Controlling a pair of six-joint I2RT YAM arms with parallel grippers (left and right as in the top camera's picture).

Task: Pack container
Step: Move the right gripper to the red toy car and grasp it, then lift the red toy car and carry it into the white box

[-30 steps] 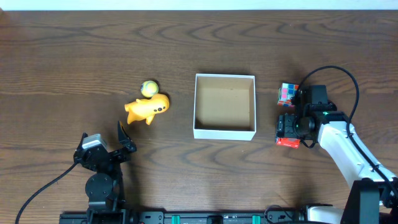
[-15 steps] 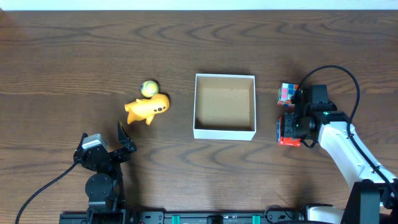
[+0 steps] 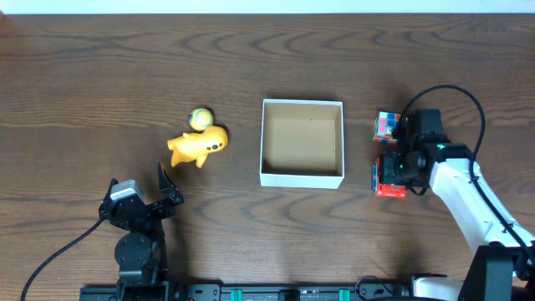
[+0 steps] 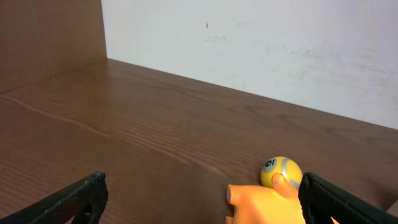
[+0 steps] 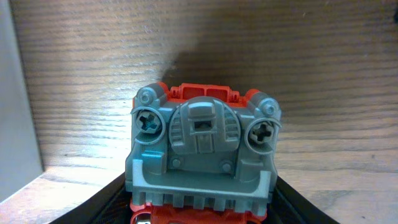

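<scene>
The only marking is on the small yellow ball (image 4: 281,172) in the left wrist view: a pale round patch with dark characters that may be two digits, too small and blurred to read for certain

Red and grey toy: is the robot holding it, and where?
Right fingers flank the red and grey toy on both sides; they grip it. Left fingers hold nothing.

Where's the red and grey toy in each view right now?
Overhead: the red and grey toy lies right of the container.
Left wrist: not in view.
Right wrist: it fills the centre.
Shared landmark: the container's white wall, on the toy's left in both views.
</scene>
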